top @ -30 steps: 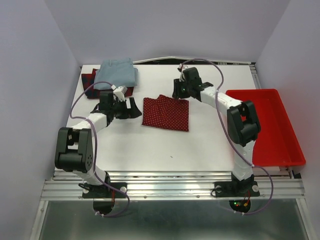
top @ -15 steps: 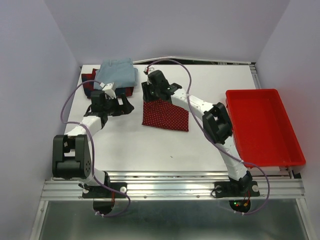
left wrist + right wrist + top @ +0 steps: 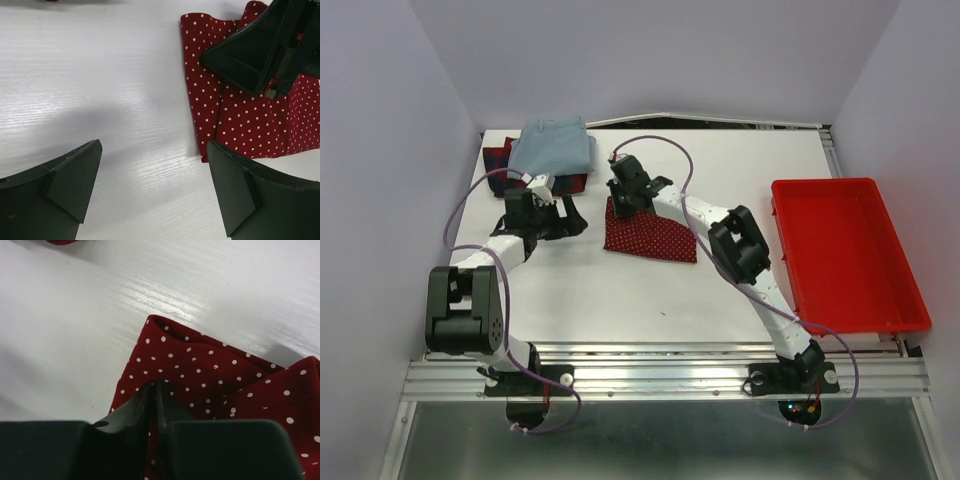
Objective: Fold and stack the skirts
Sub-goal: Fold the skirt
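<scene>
White table (image 3: 620, 295) boxed by pale lavender walls (image 3: 650, 55) (three sides); aluminium rails (image 3: 660, 378) along its near edge; soft even light

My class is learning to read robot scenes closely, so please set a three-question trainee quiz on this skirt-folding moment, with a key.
1. True or false: the left pincer is open above the table.
2. The pale blue skirt lies: A on the plaid skirt; B in the red tray; C draped over the right arm.
3. What does the right pincer pinch?
Key: 1 true; 2 A; 3 a corner of the dotted red skirt.
</scene>
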### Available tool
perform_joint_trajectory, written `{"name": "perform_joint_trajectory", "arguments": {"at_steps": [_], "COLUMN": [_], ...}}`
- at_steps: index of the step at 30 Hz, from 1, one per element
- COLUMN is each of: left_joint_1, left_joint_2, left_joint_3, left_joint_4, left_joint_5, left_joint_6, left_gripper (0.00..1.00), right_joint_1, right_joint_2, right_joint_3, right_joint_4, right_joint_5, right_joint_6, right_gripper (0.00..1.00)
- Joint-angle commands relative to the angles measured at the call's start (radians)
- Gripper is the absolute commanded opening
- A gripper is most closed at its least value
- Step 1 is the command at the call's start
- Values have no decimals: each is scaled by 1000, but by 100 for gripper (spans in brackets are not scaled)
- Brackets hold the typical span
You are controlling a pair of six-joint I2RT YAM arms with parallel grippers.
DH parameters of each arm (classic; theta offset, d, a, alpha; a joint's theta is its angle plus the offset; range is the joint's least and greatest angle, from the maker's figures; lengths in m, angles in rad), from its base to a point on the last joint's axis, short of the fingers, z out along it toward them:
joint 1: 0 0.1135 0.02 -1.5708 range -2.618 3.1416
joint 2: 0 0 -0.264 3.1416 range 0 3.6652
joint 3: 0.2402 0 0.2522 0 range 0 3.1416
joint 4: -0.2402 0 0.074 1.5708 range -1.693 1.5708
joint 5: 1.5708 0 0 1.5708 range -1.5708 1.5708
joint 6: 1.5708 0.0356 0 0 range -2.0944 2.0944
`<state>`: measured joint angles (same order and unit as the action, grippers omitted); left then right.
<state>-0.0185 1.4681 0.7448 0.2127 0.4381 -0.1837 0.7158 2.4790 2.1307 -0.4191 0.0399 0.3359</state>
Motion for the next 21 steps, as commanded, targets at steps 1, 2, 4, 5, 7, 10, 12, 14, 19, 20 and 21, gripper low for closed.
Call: {"name": "perform_joint_trajectory", "arguments": {"at_steps": [1, 2, 4, 5, 7, 10, 12, 14, 19, 20, 21], "left_joint_1": [-15, -20, -35, -40, -41, -44, -52, -55, -54, -51, -49], "left_joint_2": [49, 61, 101, 113, 147, 173, 175, 172, 109, 94, 80], "left_joint_3": [22, 22, 16, 13, 1, -8, -16, -13, -30, -35, -39], "left_joint_4": [1, 2, 34, 46, 106, 174, 211, 212, 208, 205, 195], "left_joint_5": [66, 112, 148, 162, 189, 240, 238, 223, 182, 174, 166], "left_joint_6": [21, 18, -6, -17, -43, -109, -125, -131, -125, -122, -117], "left_gripper": [99, 99, 99, 99, 99, 99, 99, 99, 99, 99, 99], "right_joint_1": [10, 10, 10, 10, 10, -1, -1, -1, -1, 8, 8], "right_joint_2": [31, 28, 15, 9, -9, -48, -68, -75, -86, -89, -89], "right_joint_3": [25, 17, 15, 12, 12, -2, -20, -8, 11, 12, 14], "right_joint_4": [2, 2, 0, 3, 6, 14, 34, 33, 9, 8, 6], "right_joint_5": [-6, -15, -23, -26, -29, -84, -87, -84, -46, -43, -13], "right_joint_6": [14, 14, 23, 26, 41, 63, 66, 55, 68, 68, 66], "right_gripper": [9, 1, 1, 1, 1, 1, 1, 2, 38, 38, 38]}}
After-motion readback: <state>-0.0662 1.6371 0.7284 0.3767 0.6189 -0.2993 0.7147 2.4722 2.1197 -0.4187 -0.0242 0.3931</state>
